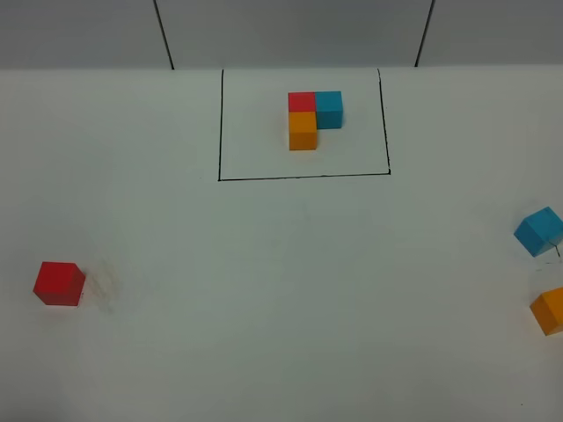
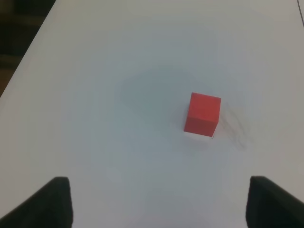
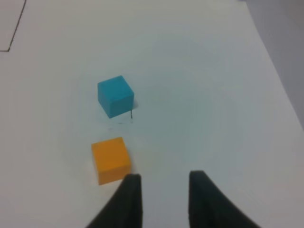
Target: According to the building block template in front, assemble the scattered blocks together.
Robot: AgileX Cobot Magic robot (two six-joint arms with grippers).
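The building block template (image 1: 310, 114), a joined L of red, blue and orange cubes, sits inside a black drawn rectangle (image 1: 303, 176) at the back. The scattered red cube (image 1: 60, 283) lies at the far left. The light blue cube (image 1: 538, 230) and the orange cube (image 1: 550, 309) lie at the right edge, apart from each other. No gripper shows in the exterior view. My left gripper (image 2: 159, 204) is wide open and empty, short of the red cube (image 2: 203, 114). My right gripper (image 3: 165, 187) is narrowly open and empty, just beside the orange cube (image 3: 110, 159), with the blue cube (image 3: 115, 95) beyond it.
The white table (image 1: 281, 290) fills the exterior view. Its edge runs well left of the red cube in the left wrist view (image 2: 28, 52) and past the two cubes in the right wrist view (image 3: 278, 71). A corner of the black rectangle (image 3: 14, 33) shows there.
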